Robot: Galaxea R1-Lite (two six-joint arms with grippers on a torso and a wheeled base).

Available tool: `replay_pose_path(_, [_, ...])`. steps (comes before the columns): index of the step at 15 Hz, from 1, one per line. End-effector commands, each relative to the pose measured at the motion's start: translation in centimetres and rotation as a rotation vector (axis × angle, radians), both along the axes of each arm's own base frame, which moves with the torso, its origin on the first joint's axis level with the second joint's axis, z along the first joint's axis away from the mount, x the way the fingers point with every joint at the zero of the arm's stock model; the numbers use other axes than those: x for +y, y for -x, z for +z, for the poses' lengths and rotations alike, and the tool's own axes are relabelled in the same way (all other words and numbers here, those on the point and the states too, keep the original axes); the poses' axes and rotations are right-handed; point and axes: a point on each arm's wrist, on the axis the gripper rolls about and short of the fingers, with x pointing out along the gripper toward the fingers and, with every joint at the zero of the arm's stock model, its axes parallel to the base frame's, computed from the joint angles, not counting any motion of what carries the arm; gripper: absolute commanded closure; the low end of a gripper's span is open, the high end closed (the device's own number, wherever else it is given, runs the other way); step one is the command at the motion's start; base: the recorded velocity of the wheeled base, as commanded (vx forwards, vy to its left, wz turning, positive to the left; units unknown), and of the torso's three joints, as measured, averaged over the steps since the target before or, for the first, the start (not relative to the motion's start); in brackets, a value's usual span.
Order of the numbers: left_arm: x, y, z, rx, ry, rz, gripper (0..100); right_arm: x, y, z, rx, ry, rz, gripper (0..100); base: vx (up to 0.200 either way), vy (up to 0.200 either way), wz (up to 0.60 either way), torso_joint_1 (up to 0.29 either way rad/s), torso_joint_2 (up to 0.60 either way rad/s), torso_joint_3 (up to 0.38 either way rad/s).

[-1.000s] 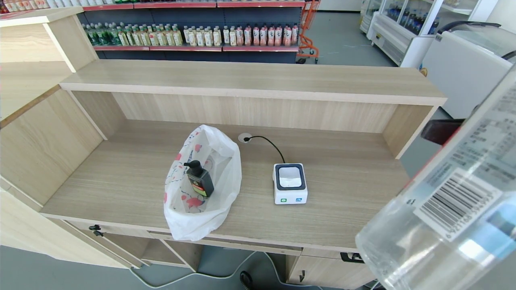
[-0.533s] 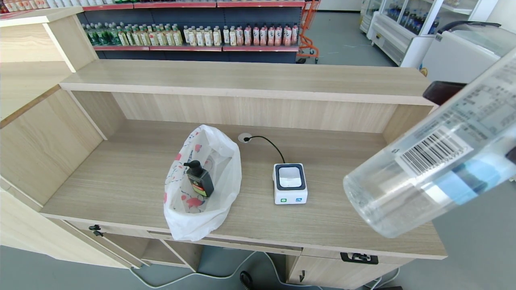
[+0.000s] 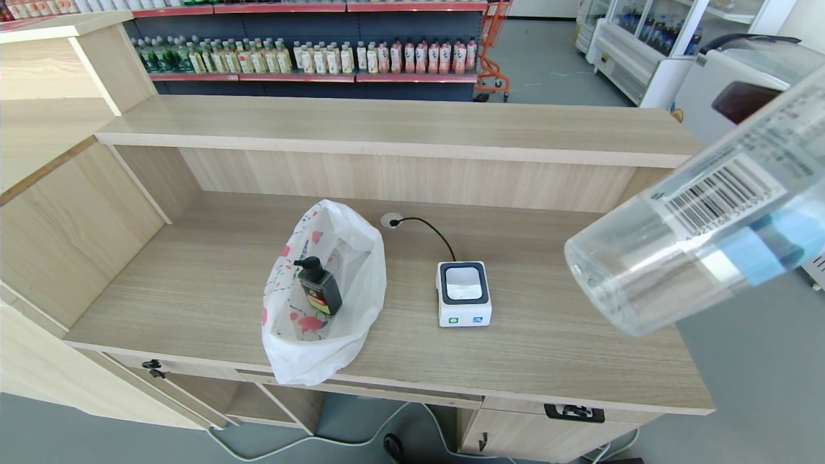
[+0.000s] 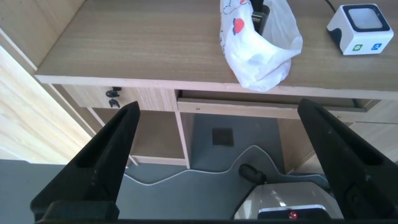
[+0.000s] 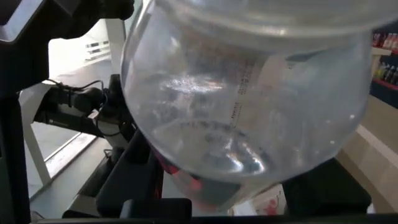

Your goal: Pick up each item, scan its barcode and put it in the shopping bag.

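One clear bottle (image 3: pixel 696 232) pinched by right gripper (image 5: pixel 236 93), right of one scanner (image 3: pixel 463 293), one bag (image 3: pixel 362 277) left of scanner, holding one pump bottle (image 3: pixel 320 291), left gripper (image 4: pixel 214 109) spread

The clear water bottle (image 3: pixel 696 245) is rising at the robot's right side, climbing out of the lower right corner of the head view. Its rounded base is lifting from down in front of the counter's (image 3: pixel 193 290) right front corner to a spot above the counter's right end. Having first edged in toward the scanner (image 3: pixel 463 293), it is now drawing slightly back. The bottle is levelling out from a steep slant to a flatter one, and its barcode label (image 3: pixel 725 193) is climbing with it. A dark shape (image 3: pixel 741 100) beyond the bottle is climbing too, up in front of the white freezer (image 3: pixel 696 113); what it is cannot be told.
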Motion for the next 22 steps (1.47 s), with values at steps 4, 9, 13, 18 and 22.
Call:
replay_pose_path(4, [0.0, 0.0, 0.0, 0.0, 0.0, 0.0, 0, 3.8, 3.0, 0.1, -0.012, -0.005, 0.253, 100, 0.0, 0.0, 0.0, 0.0, 0.0, 0.0])
replay_pose_path(9, [0.0, 0.0, 0.0, 0.0, 0.0, 0.0, 0, 3.4, 4.7, -1.4, -0.28, -0.058, 0.233, 100, 0.0, 0.0, 0.0, 0.0, 0.0, 0.0])
replay_pose_path(13, [0.0, 0.0, 0.0, 0.0, 0.0, 0.0, 0, -0.4, 5.8, -0.6, -0.453, -0.091, 0.048, 100, 0.0, 0.0, 0.0, 0.0, 0.0, 0.0])
replay_pose_path(18, [0.0, 0.0, 0.0, 0.0, 0.0, 0.0, 0, -3.1, 10.4, 0.8, -0.588, -0.161, 0.028, 100, 0.0, 0.0, 0.0, 0.0, 0.0, 0.0])
replay_pose_path(22, [0.0, 0.0, 0.0, 0.0, 0.0, 0.0, 0, -3.6, 11.5, 0.6, -0.622, -0.177, 0.028, 100, 0.0, 0.0, 0.0, 0.0, 0.0, 0.0])
